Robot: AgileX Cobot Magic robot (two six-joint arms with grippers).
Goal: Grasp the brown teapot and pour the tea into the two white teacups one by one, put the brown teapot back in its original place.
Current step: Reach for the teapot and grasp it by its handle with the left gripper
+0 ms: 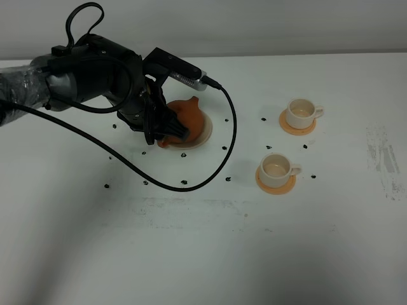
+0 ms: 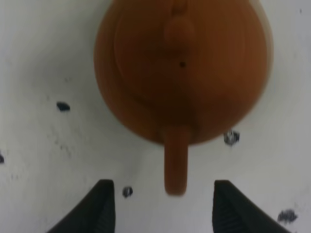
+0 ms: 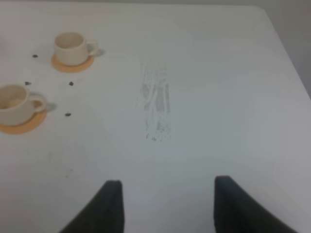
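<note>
We find the brown teapot [image 1: 194,114] sitting on its cream saucer [image 1: 203,138], left of centre in the upper half of the high view, with the left gripper [image 2: 163,194] lowered over its handle side. In the left wrist view the stick handle [image 2: 175,160] points straight down into the gap between the two dark fingers, which stand spread on either side of it without touching it. We take the step in hand to be the grasp of that handle, though this pose would suit a release just as well. To do it well, we would keep the handle centred in the gap, slide in until the pads cover its thick part and not only its tip, then close evenly so the pot does not twist or skid on the saucer, and lift straight up with the lid knob [image 2: 179,31] level. The right gripper [image 3: 167,199] hangs over bare table [image 3: 209,97], its fingers apart and holding nothing. As for contents, the upper teacup [image 1: 299,112] and the lower teacup [image 1: 277,168] stand on orange coasters [image 1: 273,189] right of centre; their insides look pale tan, and we cannot tell whether that is shallow tea or shadow. The closed teapot hides its own level.
</note>
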